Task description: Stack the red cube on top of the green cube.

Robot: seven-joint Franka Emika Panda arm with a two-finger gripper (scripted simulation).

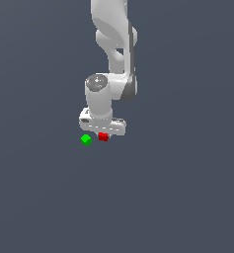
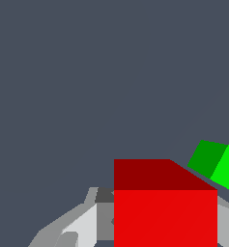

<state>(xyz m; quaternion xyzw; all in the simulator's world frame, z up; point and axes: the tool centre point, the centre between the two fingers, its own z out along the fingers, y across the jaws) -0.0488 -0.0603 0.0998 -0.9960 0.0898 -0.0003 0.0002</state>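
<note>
The red cube [image 1: 103,137] sits between the fingers of my white gripper [image 1: 103,134], which is down low over it. In the wrist view the red cube [image 2: 164,212] fills the space between the two grey fingers [image 2: 82,226], which press against both of its sides. The green cube [image 1: 86,140] stands on the floor just to the exterior view's left of the red one, apart from it. It also shows in the wrist view [image 2: 217,164], beyond the red cube's far corner. I cannot tell whether the red cube rests on the floor or is slightly lifted.
The plain dark grey floor [image 1: 177,197] spreads all around the two cubes. The white arm [image 1: 113,59] rises behind and above the gripper.
</note>
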